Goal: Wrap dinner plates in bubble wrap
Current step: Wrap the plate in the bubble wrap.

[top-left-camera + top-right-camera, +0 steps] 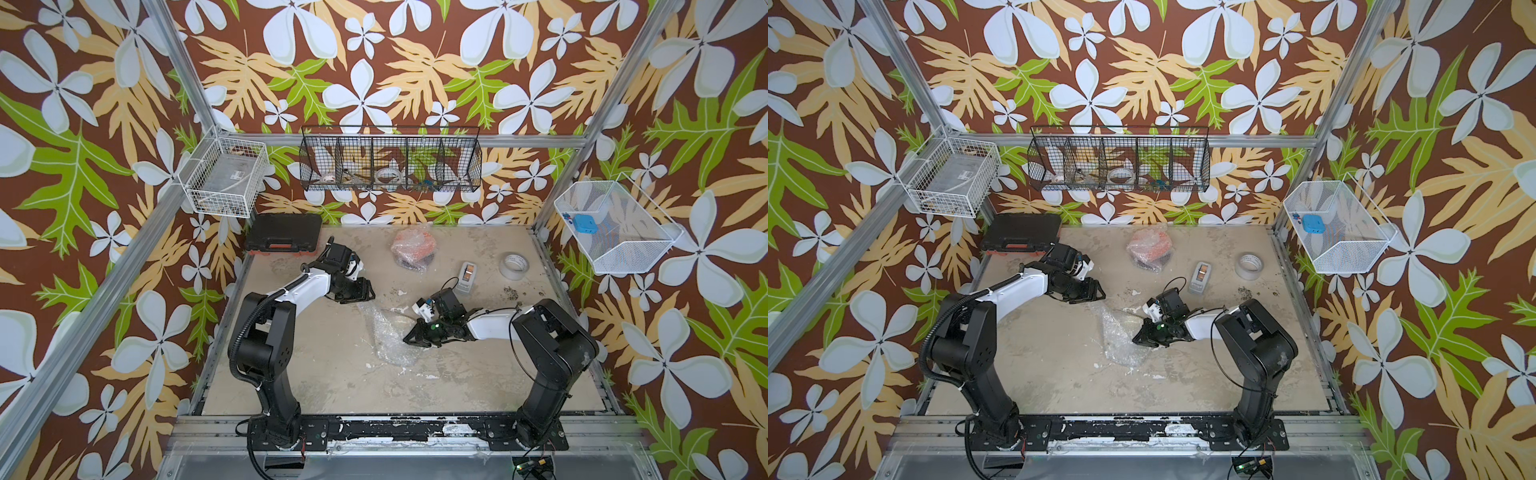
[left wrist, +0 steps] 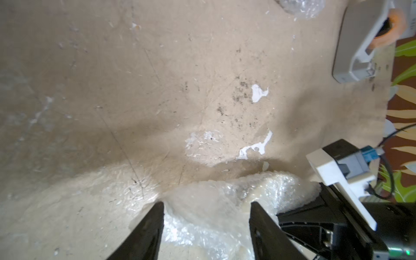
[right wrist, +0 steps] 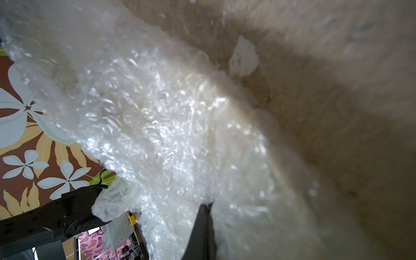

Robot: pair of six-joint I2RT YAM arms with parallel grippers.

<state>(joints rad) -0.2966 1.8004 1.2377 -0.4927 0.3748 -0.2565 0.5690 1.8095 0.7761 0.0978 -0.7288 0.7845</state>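
At the far left a white wire basket (image 1: 226,180) hangs on the frame, and below it a black tool case (image 1: 284,239) lies at the table's (image 1: 316,374) back corner. Next comes the left gripper (image 1: 369,289), which hovers above the table just beside the nearest edge of the bubble wrap (image 1: 388,332). Its wrist view shows the two dark fingers (image 2: 153,225) spread apart with nothing between them, the left gripper (image 2: 207,204) looking down on crumpled wrap (image 2: 225,202). A black wire basket (image 1: 390,164) runs along the back wall above the middle. Beneath it, at the back of the table, the orange plate (image 1: 411,247) sits bundled in its own clear sheeting, and a dark edge shows under the bundle, though what it belongs to cannot be told. Mid-table lies the loose bubble wrap, rumpled and partly lifted, with the rim of the cream plate (image 1: 400,321) showing under it. The right gripper (image 1: 405,340) has its claw pressed together, pinching the wrap at the side nearest that arm. Its wrist view shows the closed tips of the right gripper (image 3: 206,206) sunk in the sheeting (image 3: 157,123), and the cream plate's curved edge (image 3: 258,135) shows through. Further right a grey tape dispenser (image 1: 466,277) lies flat, then a white tape roll (image 1: 514,266). A white mesh basket (image 1: 615,228) holding a blue item hangs on the right wall.
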